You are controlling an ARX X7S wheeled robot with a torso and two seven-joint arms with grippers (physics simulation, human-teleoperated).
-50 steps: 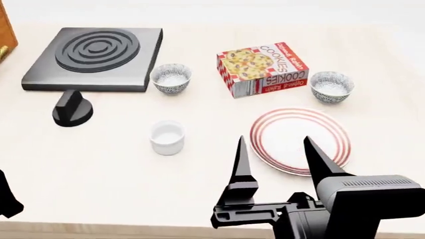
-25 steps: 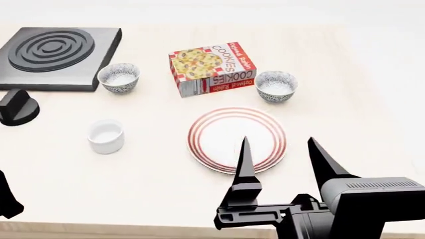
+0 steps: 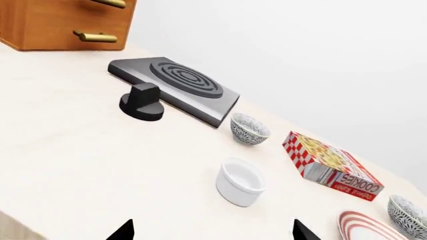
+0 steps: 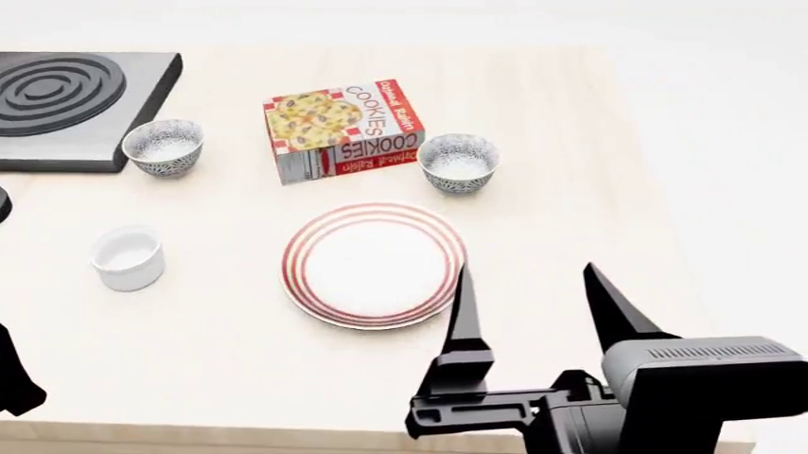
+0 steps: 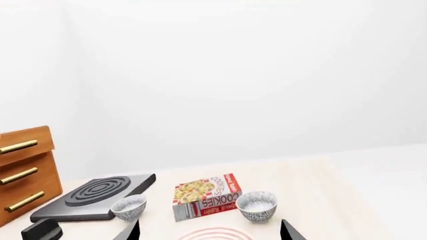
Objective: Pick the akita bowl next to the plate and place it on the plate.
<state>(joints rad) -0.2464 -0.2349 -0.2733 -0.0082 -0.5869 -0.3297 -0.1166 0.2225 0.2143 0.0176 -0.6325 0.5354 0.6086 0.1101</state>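
Observation:
The akita bowl stands upright just beyond the plate's far right rim, right of the cookie box; it also shows in both wrist views. The red-ringed white plate lies bare, its rings showing between my right fingers. My right gripper hovers open and holds nothing, nearer than the bowl, beside the plate's near right edge. The left gripper is open too, well left of the plate, only its fingertips showing. A look-alike patterned bowl sits beside the stove.
A cookie box stands behind the plate. A plain white cup is left of the plate. The black stove is at the far left, with a black knob and a wooden drawer cabinet beyond. The table's right edge is close.
The head view has swung to the right, so everything on the table sits further left in it. The plate now lies just left of my right gripper, which stays open.

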